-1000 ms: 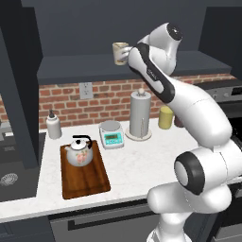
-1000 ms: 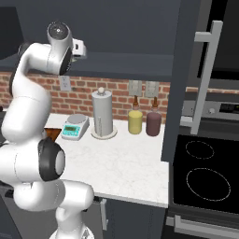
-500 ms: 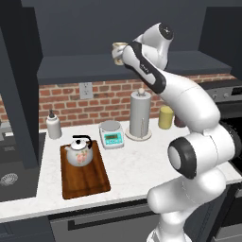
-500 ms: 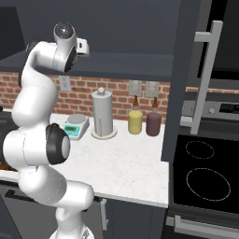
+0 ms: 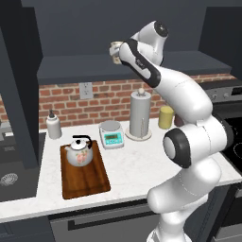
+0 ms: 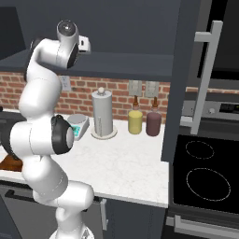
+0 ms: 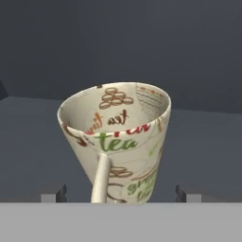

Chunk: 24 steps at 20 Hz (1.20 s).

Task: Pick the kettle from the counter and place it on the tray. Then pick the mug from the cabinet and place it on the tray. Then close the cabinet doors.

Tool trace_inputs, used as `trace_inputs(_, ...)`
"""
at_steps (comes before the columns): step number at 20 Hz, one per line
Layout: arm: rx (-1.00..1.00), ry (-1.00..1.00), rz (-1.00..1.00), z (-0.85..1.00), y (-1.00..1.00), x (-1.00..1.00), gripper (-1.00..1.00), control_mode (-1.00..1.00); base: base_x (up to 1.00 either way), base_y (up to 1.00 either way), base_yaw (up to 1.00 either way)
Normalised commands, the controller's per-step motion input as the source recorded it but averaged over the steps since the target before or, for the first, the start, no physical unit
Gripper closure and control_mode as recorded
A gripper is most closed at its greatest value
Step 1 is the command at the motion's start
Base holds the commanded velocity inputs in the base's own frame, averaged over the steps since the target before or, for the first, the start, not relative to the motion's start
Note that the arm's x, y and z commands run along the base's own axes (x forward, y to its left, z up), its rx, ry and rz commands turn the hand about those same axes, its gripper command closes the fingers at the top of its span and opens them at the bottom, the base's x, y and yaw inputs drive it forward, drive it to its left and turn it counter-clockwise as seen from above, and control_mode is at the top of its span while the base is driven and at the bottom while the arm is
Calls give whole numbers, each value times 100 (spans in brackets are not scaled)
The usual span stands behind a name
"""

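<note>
Overhead, dark cabinet [image 5: 118, 71] shelf — brick backsplash [image 5: 94, 101], white counter [image 5: 137, 163].

Glossy white rounded arm [image 5: 189, 113] segments with dark joint rings.

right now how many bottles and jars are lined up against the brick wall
3: a white bottle at the counter's left end, a yellow canister right of the paper towel holder, and a dark maroon jar beside the canister. The arm may hide others.
</note>
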Motion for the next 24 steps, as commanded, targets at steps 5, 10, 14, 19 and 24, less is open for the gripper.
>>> trace_inputs(5, 0, 0, 0, 0, 0, 0, 100, -100, 0, 0, 0)
trace_inputs(10, 0, -2, 0, -3, 3, 0, 100, -100, 0, 0, 0)
trace_inputs(14, 0, -7, 0, -7, 4, -7, 100, -100, 0, 0, 0)
trace_inputs(19, 0, -7, 3, 1, 0, -49, 100, -100, 0, 0, 0)
trace_inputs(24, 0, -9, 10, 1, 0, -88, 100, -100, 0, 0, 0)
